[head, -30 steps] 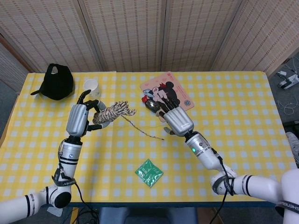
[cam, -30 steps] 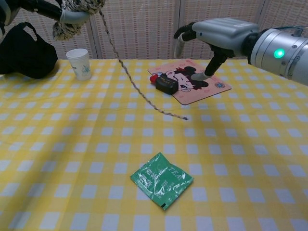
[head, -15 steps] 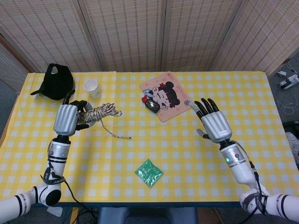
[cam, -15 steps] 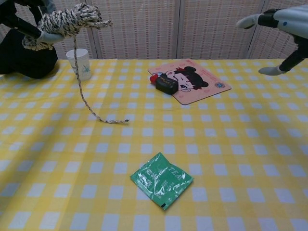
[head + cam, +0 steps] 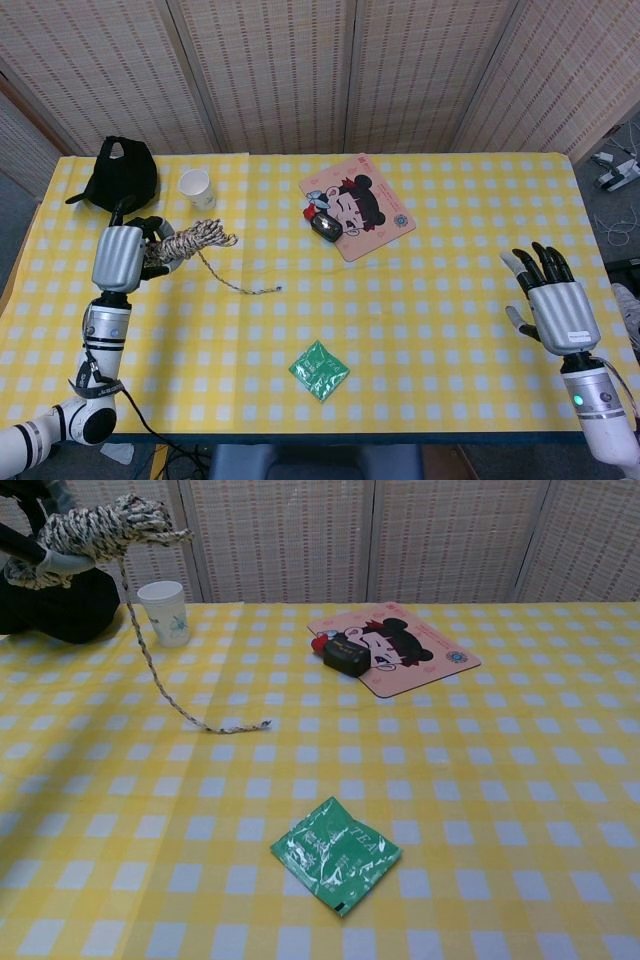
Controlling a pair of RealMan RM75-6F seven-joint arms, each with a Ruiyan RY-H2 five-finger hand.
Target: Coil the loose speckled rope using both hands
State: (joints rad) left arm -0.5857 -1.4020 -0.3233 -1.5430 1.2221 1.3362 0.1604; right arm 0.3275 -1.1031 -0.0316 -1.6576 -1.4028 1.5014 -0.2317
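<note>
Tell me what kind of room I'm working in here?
Probably an indoor test or demo setup rather than a home: a table under a yellow checked cloth, woven folding screens closing off the back, and assorted props like a paper cup and cartoon mouse pad.

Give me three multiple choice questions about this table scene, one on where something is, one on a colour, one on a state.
1. Where is the paper cup?
A. beside the black cap
B. on the mouse pad
C. by the packet

2. The packet is:
A. red
B. green
C. blue

3. The right hand is:
A. holding the rope
B. open, holding nothing
C. pressing the mouse pad

Answers: 1 A, it stands just right of the cap. 2 B, green foil. 3 B, fingers spread; the left hand holds the speckled rope.
</note>
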